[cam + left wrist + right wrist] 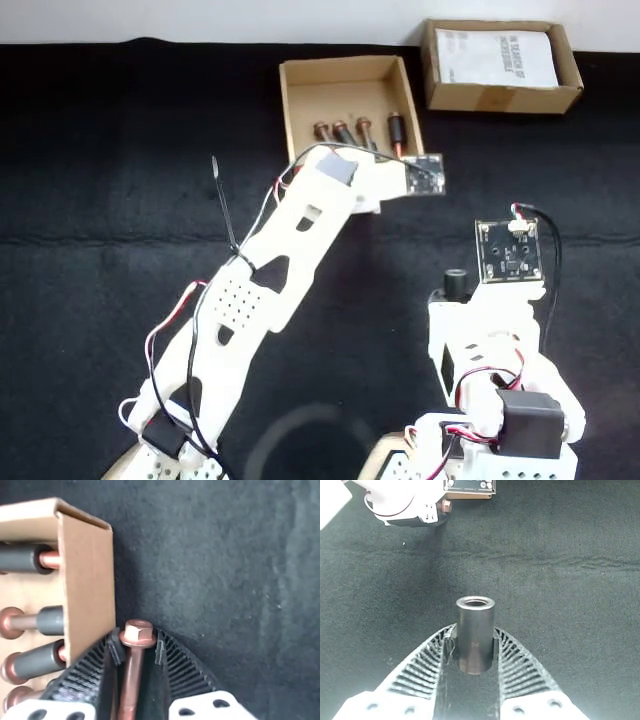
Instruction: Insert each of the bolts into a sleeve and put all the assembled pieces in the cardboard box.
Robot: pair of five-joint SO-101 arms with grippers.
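Copper bolt [131, 680] squeezed by left gripper [137, 647], beside brown cardboard box [87, 580]. Dark metal sleeve [475, 620] squeezed by right gripper [474, 640].

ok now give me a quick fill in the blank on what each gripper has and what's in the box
1. The left gripper is shut on a copper ____.
2. The right gripper holds a dark metal ____.
3. The cardboard box next to the left gripper contains ____ assembled pieces.
Missing words: bolt; sleeve; four.
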